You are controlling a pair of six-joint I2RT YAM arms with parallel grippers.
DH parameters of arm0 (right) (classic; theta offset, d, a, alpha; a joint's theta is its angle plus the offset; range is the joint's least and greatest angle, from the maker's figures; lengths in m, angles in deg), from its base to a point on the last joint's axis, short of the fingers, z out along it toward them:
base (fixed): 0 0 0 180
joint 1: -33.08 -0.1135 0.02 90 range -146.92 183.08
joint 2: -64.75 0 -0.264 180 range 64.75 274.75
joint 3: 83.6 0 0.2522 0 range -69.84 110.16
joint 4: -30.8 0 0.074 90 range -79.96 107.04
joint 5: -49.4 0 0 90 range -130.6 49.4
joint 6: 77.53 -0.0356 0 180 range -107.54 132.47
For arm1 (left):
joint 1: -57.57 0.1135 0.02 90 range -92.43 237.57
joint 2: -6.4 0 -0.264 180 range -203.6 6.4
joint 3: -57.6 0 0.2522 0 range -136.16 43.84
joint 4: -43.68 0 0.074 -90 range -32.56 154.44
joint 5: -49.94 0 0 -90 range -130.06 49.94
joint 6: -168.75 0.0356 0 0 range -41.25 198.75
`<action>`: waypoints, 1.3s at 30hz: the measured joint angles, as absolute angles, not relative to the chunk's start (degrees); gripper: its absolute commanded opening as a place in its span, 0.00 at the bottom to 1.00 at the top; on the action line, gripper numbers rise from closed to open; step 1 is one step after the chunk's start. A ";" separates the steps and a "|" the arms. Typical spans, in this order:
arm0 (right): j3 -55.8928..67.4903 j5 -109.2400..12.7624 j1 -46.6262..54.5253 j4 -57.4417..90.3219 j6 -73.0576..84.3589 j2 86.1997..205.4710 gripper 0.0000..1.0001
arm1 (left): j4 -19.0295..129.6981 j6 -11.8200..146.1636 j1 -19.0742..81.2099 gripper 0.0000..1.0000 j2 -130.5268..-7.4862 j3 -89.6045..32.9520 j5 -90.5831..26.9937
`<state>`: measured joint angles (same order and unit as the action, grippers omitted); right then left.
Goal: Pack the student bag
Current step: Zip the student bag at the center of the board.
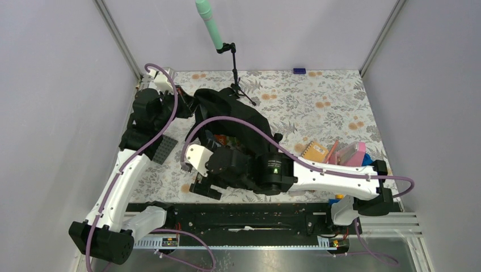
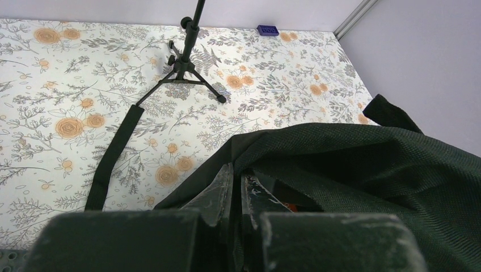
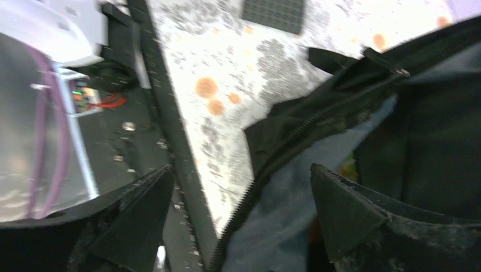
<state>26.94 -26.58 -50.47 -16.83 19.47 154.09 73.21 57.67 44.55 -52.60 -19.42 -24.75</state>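
Our left gripper (image 2: 238, 177) pinches the rim of the student bag (image 1: 227, 107); our right gripper (image 3: 241, 170), fingers apart, hangs over its open mouth, centre frame.

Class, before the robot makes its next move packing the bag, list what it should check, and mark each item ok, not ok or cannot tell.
1. Left end effector shut on the bag rim: ok.
2. Right end effector open and empty: ok.
3. Bag mouth open, grey lining showing: ok.
4. Everything packed: not ok; a notebook lies on the table.
5. Room left inside: cannot tell.
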 measured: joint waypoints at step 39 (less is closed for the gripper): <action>23.57 -19.32 -38.93 -22.51 27.25 143.65 0.00 | 91.35 66.83 45.80 0.84 -23.23 -3.79 -31.50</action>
